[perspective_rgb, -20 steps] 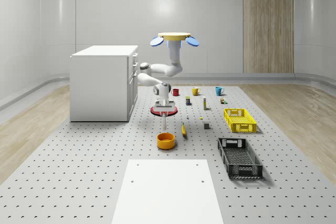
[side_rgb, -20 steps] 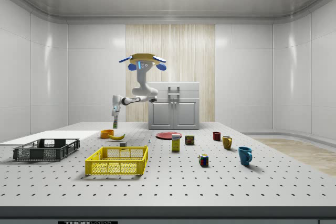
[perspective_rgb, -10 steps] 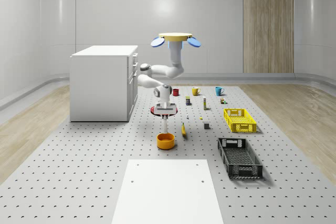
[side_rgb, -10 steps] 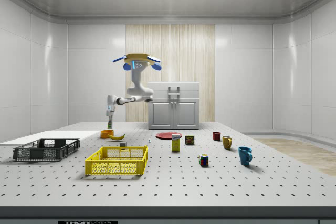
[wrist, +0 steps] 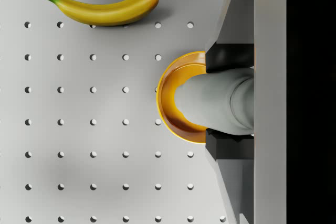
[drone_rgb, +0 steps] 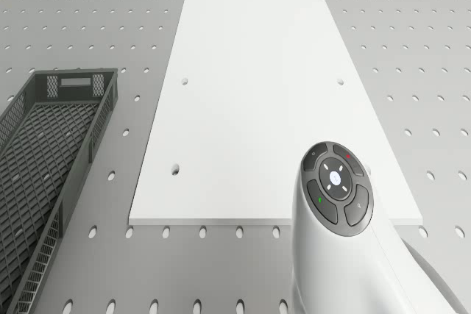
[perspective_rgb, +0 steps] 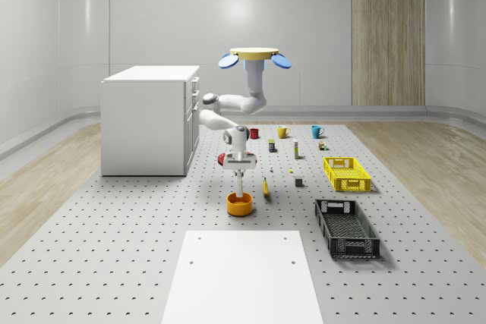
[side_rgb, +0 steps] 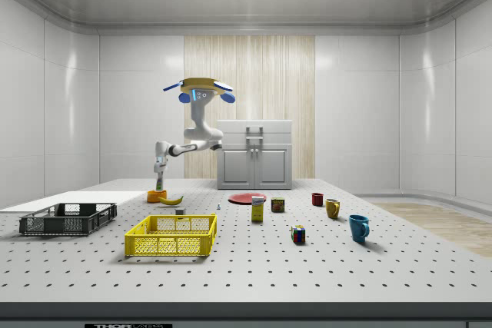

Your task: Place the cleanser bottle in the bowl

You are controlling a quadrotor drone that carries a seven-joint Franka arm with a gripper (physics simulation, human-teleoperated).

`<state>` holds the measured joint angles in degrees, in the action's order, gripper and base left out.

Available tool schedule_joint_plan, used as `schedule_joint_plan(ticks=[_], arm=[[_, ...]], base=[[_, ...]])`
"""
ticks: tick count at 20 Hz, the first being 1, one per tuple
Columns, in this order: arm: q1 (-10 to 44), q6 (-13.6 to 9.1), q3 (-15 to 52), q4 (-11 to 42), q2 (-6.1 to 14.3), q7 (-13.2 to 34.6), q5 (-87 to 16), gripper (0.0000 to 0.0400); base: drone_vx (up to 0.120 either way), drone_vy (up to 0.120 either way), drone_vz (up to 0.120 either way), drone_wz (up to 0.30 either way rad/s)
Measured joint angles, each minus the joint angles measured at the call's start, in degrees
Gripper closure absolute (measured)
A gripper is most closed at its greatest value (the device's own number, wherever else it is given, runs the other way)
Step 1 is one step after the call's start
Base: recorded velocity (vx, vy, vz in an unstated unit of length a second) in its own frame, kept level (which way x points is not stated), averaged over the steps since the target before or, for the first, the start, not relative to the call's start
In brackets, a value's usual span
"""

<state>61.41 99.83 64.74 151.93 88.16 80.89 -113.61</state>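
Two fingers: you see the dark pads pressed on both sides of the grey cleanser bottle, so the jaws are pinching it.
Gripper: your gripper points straight down, directly above the bowl; in the side view it sits just over the bowl.
Cleanser bottle: held upright, hanging from the fingers, its lower end over the bowl's opening; you see it as a pale stick running down to the bowl rim. Whether it touches the bowl's floor you cannot tell.
Bowl: orange, on the perforated table, between the white board and the red plate. In the wrist view its rim curves round the bottle.
Drone: your drone hovers high above the table, near the white cabinet, farther back than the bowl; the arm reaches down and forward from it.
Banana: lies flat just beside the bowl on the whole-scene view's right, apart from it; also clear in the wrist view.
Black crate: at the whole-scene view's right, well apart from the bowl; seen from the drone beside the white board.
Yellow crate: behind the black one.
Mugs: red, yellow and blue, in a row at the back.
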Motion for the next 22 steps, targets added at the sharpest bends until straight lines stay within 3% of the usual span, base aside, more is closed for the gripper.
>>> schedule_joint_plan(ticks=[14,15,18,22], arm=[[2.48,3.57,-7.67,-4.98,-2.40,0.02,-7.20,0.0246],[2.55,3.67,-7.92,-5.18,-2.55,0.00,-7.44,0.0228],[2.61,3.81,-8.33,-5.51,-2.85,-0.11,-7.74,0.0107],[2.14,3.17,-7.44,-4.78,-2.71,-0.25,-6.92,0.0040]], base=[[0.000,0.000,0.000,0.000],[0.000,0.000,0.000,0.000],[0.000,0.000,0.000,0.000],[0.000,0.000,0.000,0.000]])
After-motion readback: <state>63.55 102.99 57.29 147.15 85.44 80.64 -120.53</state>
